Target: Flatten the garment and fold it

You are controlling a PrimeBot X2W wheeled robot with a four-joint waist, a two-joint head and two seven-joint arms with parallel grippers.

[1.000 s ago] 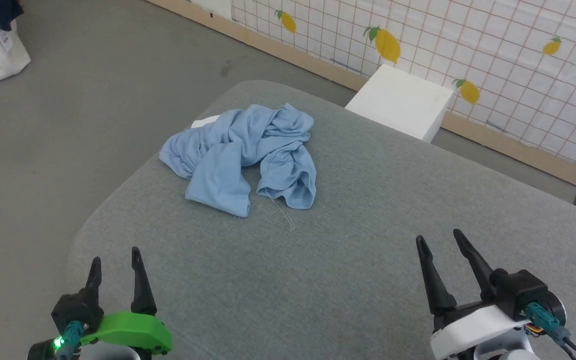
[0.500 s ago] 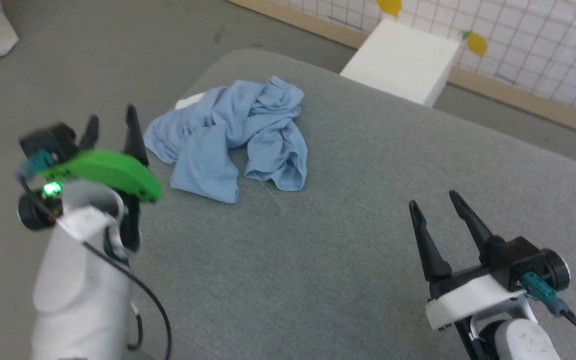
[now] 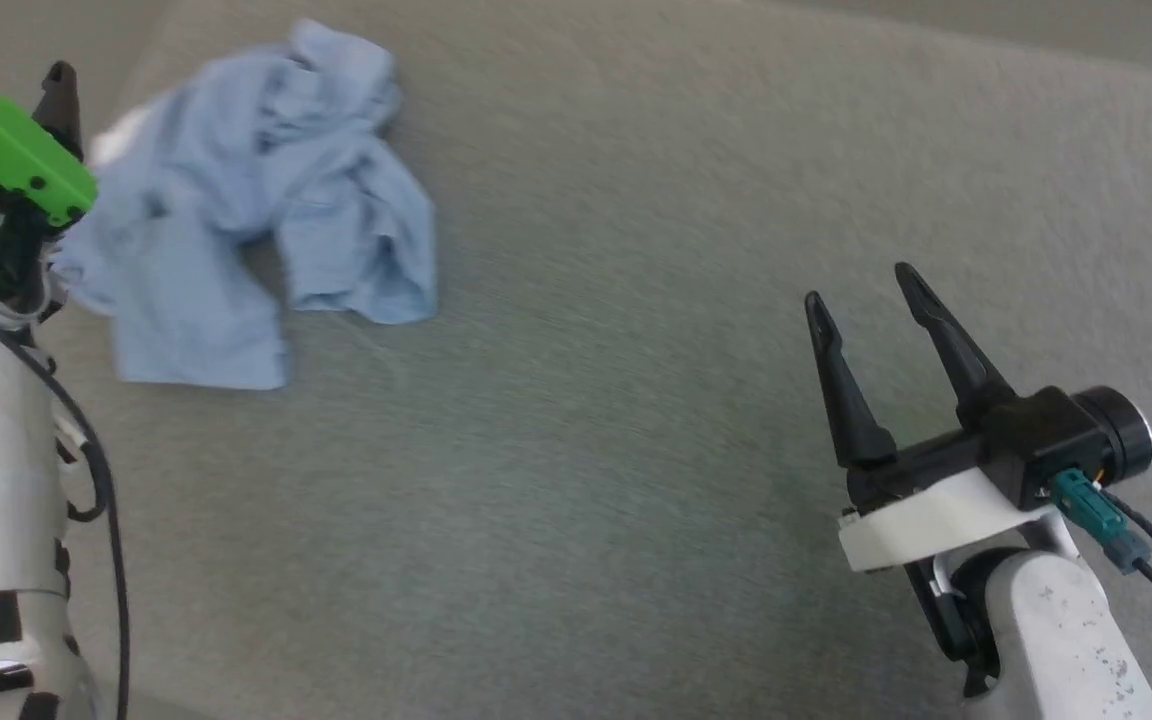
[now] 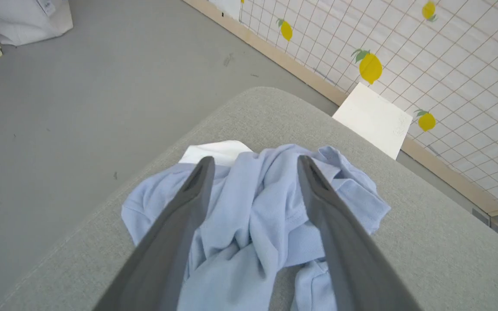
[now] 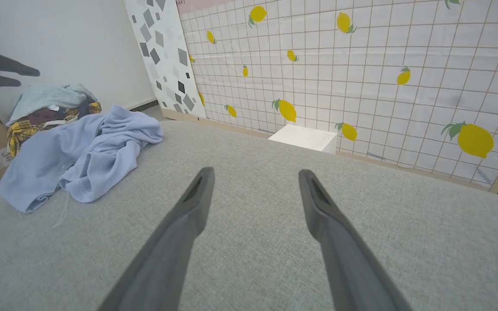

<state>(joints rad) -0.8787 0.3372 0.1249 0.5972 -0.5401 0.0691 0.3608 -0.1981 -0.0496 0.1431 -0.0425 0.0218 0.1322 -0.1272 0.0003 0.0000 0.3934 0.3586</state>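
The garment [image 3: 246,200] is a light blue T-shirt, crumpled in a heap near the far left corner of the grey padded table [image 3: 636,450]. A white patch [image 4: 216,152] peeks out at its far edge. My left gripper [image 4: 255,159] hovers open just above the heap, its fingers [image 4: 188,203] spread over the cloth with nothing between them. In the head view its green cover [image 3: 6,150] sits at the garment's left side. My right gripper [image 3: 861,285] stands open over bare table far to the right of the garment [image 5: 80,155], and its jaws are empty.
A white box [image 4: 372,119] stands on the floor beyond the table's far edge, against a lemon-patterned grid wall [image 5: 361,65]. A pile of clothes in a cardboard box [image 5: 46,108] lies past the table's left end. A white bag [image 4: 20,21] sits on the grey floor.
The head camera has tipped down and turned, shifting the whole picture. My left arm has risen and reached forward to the garment. The right gripper has shifted sideways and a little lower, and the garment lies as before.
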